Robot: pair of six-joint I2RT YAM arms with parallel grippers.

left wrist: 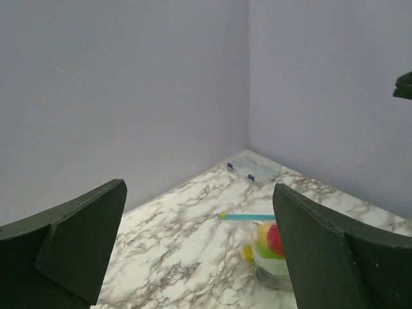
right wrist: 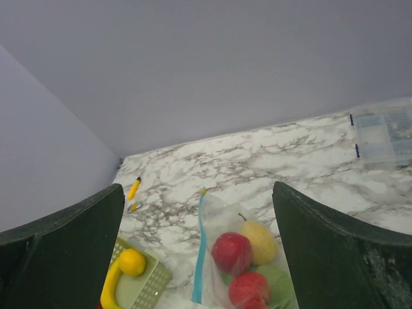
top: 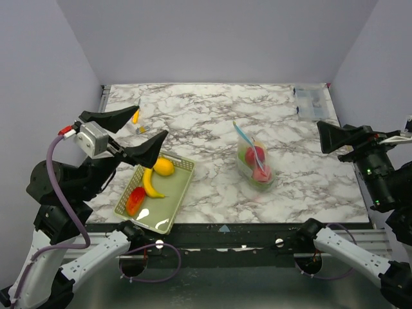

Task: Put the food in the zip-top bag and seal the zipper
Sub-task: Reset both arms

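The zip-top bag stands right of the table's middle, with food inside. Both arms hang raised at the sides. The left gripper gapes wide near the basket, and the right gripper gapes wide too, well apart from the bag.

Zip-top bag, basket cut by bottom edge; small yellow item unidentifiable.

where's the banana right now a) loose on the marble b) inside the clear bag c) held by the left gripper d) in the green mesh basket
d: the banana lies in the green mesh basket next to a round yellow fruit, well apart from the zip-top bag.
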